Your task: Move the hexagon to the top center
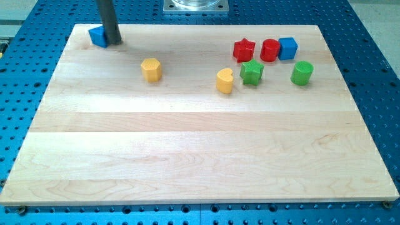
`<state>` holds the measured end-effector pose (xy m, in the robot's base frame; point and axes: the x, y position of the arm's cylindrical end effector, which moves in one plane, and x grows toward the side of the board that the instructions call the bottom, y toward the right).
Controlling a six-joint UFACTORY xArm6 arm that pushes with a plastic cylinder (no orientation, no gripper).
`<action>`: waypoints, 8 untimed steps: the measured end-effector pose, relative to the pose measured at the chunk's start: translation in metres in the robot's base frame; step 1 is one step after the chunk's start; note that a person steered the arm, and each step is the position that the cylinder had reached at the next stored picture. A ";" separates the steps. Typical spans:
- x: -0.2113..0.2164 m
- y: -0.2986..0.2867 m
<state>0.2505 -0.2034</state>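
Note:
The yellow hexagon (151, 69) lies on the wooden board (187, 137) at the upper left of centre. My tip (113, 42) stands at the board's top left corner, touching the right side of a blue block (97, 36) whose shape I cannot make out. The tip is up and to the left of the hexagon, well apart from it.
A yellow heart (225, 80) lies right of the hexagon. At the upper right are a red star (244, 50), a red cylinder (269, 50), a blue cube (287, 47), a green star (252, 72) and a green cylinder (302, 73). A metal mount (196, 5) is at the top centre.

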 end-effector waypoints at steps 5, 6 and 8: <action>0.071 0.152; 0.070 0.152; 0.074 0.152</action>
<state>0.3244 -0.0511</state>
